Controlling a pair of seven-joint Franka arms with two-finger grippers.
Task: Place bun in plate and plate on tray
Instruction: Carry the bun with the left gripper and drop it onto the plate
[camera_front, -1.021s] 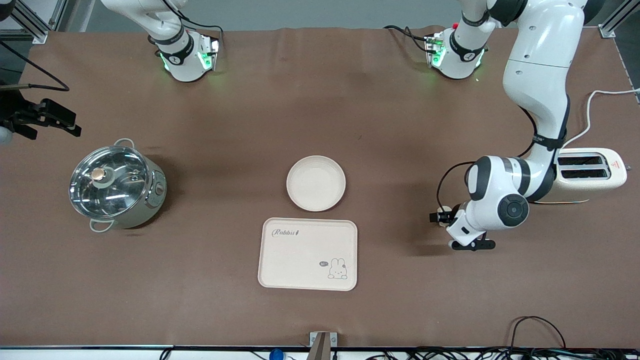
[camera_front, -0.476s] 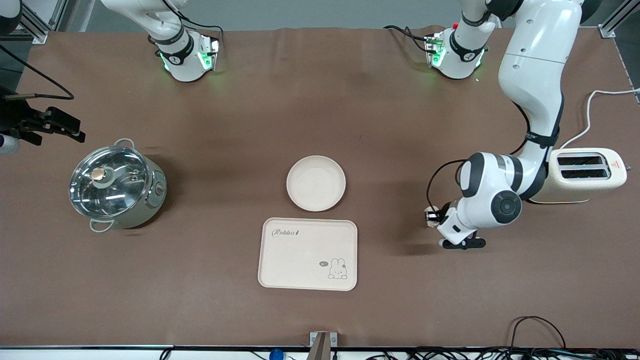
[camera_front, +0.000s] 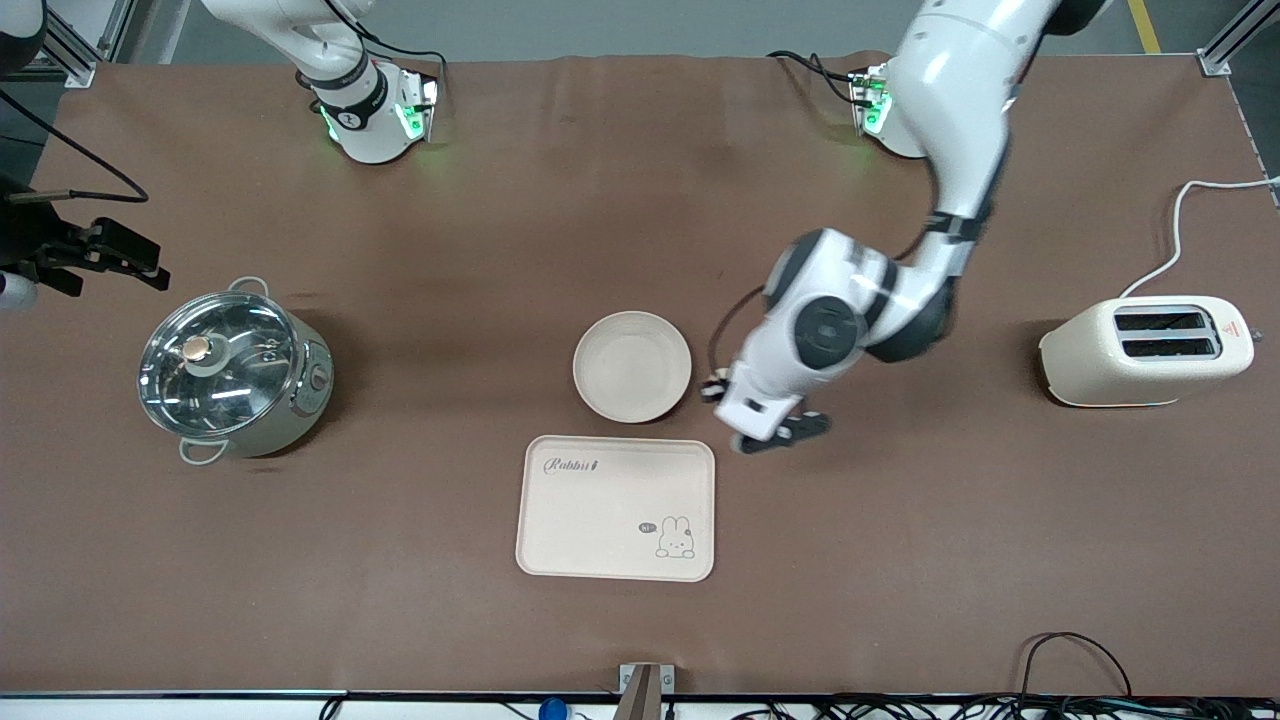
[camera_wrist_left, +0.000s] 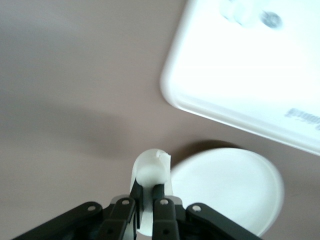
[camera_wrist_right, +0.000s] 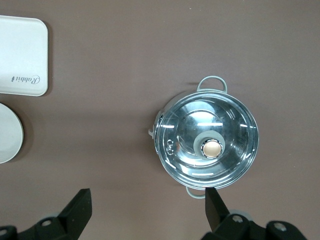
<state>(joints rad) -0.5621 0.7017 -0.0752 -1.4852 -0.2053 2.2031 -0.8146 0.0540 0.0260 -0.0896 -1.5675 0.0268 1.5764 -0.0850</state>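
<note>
My left gripper (camera_front: 714, 388) is shut on the bun (camera_wrist_left: 150, 166), a small cream-white lump, and holds it above the table just beside the plate's rim. The plate (camera_front: 632, 366) is round, cream-white and empty at the table's middle; it also shows in the left wrist view (camera_wrist_left: 225, 187). The tray (camera_front: 615, 507), printed with "Rabbit" and a bunny, lies nearer to the front camera than the plate, and shows in the left wrist view (camera_wrist_left: 250, 70). My right gripper (camera_wrist_right: 147, 207) is open and empty, waiting above the table near the pot (camera_front: 100, 252).
A steel pot with a glass lid (camera_front: 232, 372) stands toward the right arm's end; it shows in the right wrist view (camera_wrist_right: 206, 140). A cream toaster (camera_front: 1147, 350) with a white cable stands toward the left arm's end.
My left arm has swung from beside the toaster to the plate's edge, carrying the bun. The right gripper has barely moved.
</note>
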